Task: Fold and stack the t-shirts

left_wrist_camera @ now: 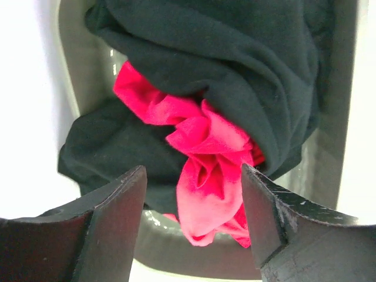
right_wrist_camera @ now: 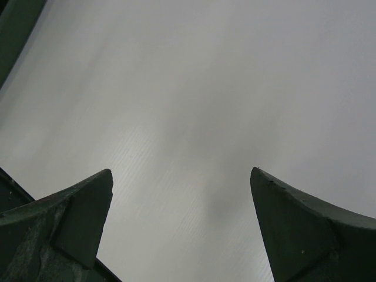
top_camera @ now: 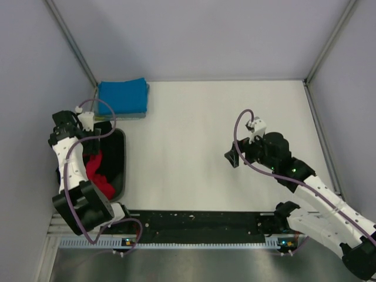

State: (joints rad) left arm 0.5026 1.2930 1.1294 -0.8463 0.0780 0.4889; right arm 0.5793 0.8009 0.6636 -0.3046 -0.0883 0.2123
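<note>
White tabletop (top_camera: 205, 147) all round; your left gripper (left_wrist_camera: 192, 170) hangs spread over the tub (left_wrist_camera: 332, 147), red t-shirt (left_wrist_camera: 205, 194) bunched dead ahead, framed by its jaws, black t-shirt (left_wrist_camera: 235, 59) beyond.

Seen from above, the light is bright, even and diffuse. The white surface (top_camera: 223, 147) carries only faint, soft shadows by the right arm (top_camera: 305, 182), while the inside of the tub (top_camera: 121, 155) sinks to near black. In the left wrist view the surface is blown out to pure white on both sides. Small glints sit on the tub's rim, the black t-shirt (left_wrist_camera: 235, 64) loses most of its fold detail, and the red t-shirt (left_wrist_camera: 205, 170) is vivid. The left hand (left_wrist_camera: 194, 200) is dark and slightly blurred. In the right wrist view the surface looks grey, soft and streaky, with a dim shadow patch by the right hand (right_wrist_camera: 182, 205).
</note>
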